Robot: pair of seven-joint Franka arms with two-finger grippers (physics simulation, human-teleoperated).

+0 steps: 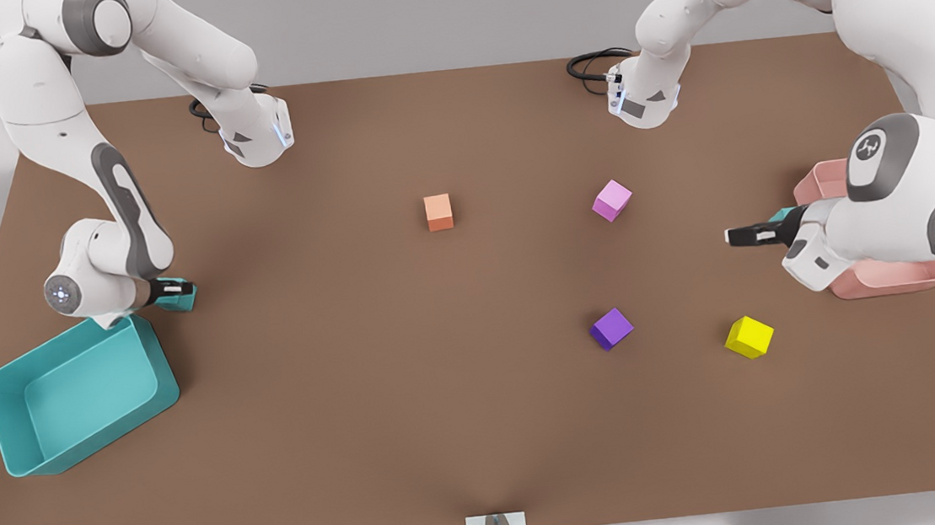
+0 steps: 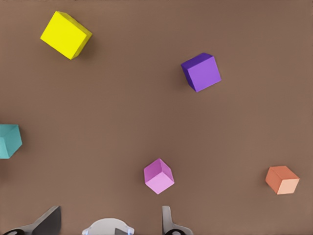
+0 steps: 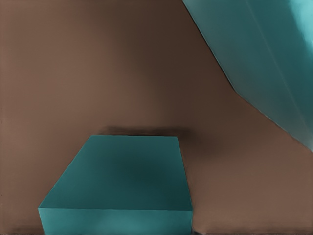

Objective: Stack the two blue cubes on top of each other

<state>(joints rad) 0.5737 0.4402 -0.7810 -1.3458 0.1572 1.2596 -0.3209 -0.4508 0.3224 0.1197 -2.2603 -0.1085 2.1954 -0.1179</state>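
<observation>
One blue cube (image 1: 183, 301) lies on the brown table at the front view's left, beside the teal bin. My right gripper (image 1: 173, 289) is down at this cube; in the right wrist view the cube (image 3: 117, 186) looms close below. The other blue cube (image 1: 783, 214) sits at the front view's right, just behind my left gripper (image 1: 733, 236). In the left wrist view that cube (image 2: 9, 141) lies off to one side, and the left gripper (image 2: 110, 211) is open with nothing between its fingers (image 2: 49, 221).
A teal bin (image 1: 3, 421) (image 3: 264, 58) stands by the right gripper, a pink bin (image 1: 892, 278) under the left arm. Orange (image 1: 438, 212), pink (image 1: 612, 200), purple (image 1: 611, 328) and yellow (image 1: 749, 337) cubes dot the table's middle and right.
</observation>
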